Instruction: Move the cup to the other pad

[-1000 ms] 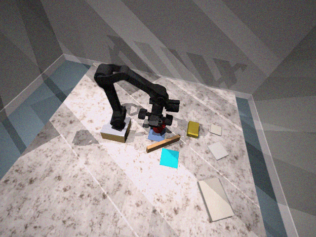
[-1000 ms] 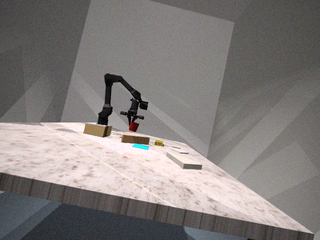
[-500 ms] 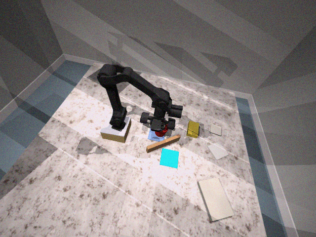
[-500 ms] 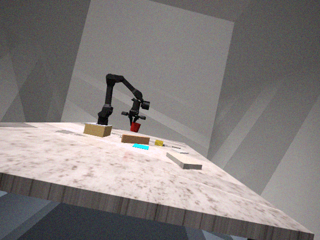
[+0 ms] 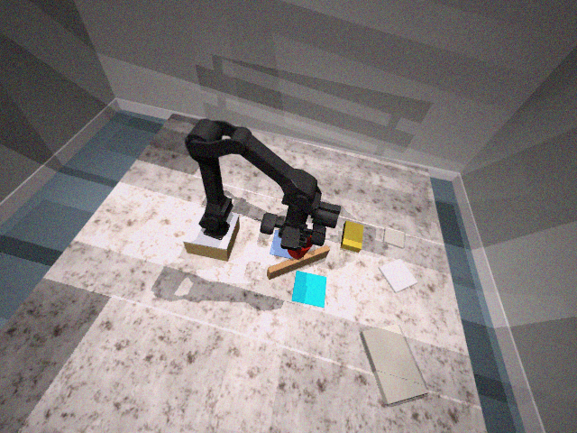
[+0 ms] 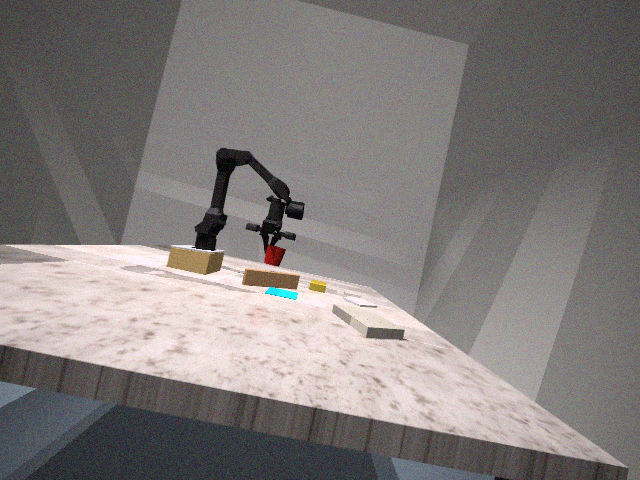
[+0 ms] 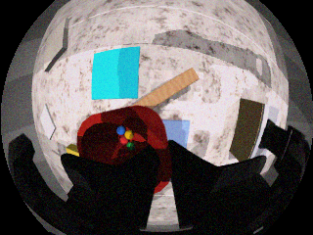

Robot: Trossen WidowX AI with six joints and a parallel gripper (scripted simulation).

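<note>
Red cup [image 7: 123, 140]: upright, rim pinched by gripper [image 7: 163, 170], held above table, over wooden bar's near edge. Marbles [image 7: 125, 136] (blue, yellow, red, green) clustered at cup bottom. Pale blue pad [image 5: 278, 244] partly hidden beneath cup. Cyan pad [image 5: 309, 289] flat, beyond bar, unoccupied.

The mottled marble worktop [image 5: 140, 363] carries a tan base block [image 5: 209, 246], a pale blue pad [image 5: 278, 244], a wooden bar [image 5: 297, 262] just beside it, a cyan pad [image 5: 309, 289], a yellow block [image 5: 352, 235], two small white tiles [image 5: 397, 274] and a grey slab [image 5: 393, 364].
</note>
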